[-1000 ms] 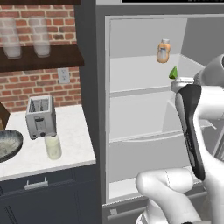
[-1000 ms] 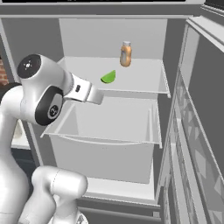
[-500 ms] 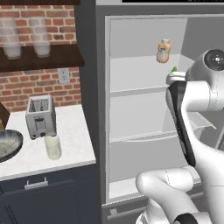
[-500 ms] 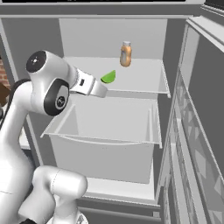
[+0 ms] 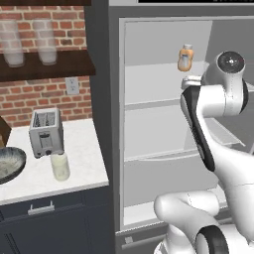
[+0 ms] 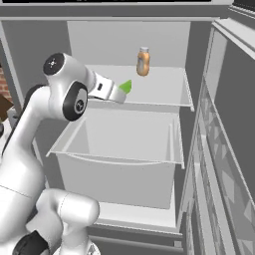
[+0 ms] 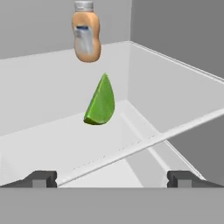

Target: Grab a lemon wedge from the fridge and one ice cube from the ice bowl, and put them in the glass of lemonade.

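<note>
The fridge (image 6: 209,129) stood open, its white interior and shelves exposed. The pincer (image 7: 112,178) was spread wide and held nothing, both finger tips (image 7: 41,178) set far apart at the bottom of the hand view. It pointed into the upper compartment, level with the front edge of the top shelf (image 6: 154,97).

The lemon wedge (image 7: 100,102) stood on that shelf directly ahead of the pincer, centred between the finger lines and clear of both, point up and curved side down. In the right base view the lemon wedge (image 6: 125,86) sat just beyond the pincer's tip. The small orange-tinted bottle (image 7: 86,35) stood behind the wedge, further from the pincer and apart from the wedge.

Bare shelf lay on both sides of the wedge. The shelf's front rim crossed between pincer and wedge, and the fridge's side wall closed the space beyond the right finger.

Well behind the pincer, on the table (image 5: 79,171), stood the glass of lemonade (image 5: 60,166), just before the toaster (image 5: 46,132), with the ice bowl (image 5: 10,163) to the left.
</note>
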Controlling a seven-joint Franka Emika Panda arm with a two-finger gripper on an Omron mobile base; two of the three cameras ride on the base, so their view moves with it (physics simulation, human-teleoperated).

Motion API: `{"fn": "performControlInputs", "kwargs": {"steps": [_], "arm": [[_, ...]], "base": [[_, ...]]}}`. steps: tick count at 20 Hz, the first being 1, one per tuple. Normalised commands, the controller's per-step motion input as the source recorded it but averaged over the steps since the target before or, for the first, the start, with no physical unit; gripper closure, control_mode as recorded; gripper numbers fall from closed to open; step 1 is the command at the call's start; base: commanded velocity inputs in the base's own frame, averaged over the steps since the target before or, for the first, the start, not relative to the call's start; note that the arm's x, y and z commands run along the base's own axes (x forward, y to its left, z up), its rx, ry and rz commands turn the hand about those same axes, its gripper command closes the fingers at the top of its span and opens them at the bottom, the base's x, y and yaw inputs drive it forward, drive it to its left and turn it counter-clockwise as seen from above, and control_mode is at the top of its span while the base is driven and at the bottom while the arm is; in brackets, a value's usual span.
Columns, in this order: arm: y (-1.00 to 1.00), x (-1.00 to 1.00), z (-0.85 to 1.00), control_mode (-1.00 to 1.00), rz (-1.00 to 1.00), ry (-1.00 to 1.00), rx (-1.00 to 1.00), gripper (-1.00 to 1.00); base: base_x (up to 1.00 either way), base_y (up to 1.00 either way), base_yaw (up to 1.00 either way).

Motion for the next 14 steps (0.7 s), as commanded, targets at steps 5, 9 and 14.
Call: {"fn": "performControlInputs", "kwargs": {"steps": [5, 9, 14], "arm": [[0.0, 0.54, 0.0, -1.0, 0.0, 0.0, 0.0, -1.0], [-0.14, 0.39, 0.0, -1.0, 0.0, 0.0, 0.0, -1.0], [-0.28, 0.35, 0.0, -1.0, -0.01, 0.0, 0.0, -1.0]], "base": [[0.0, 0.0, 0.0], [0.0, 0.0, 0.0], [0.0, 0.0, 0.0]]}}
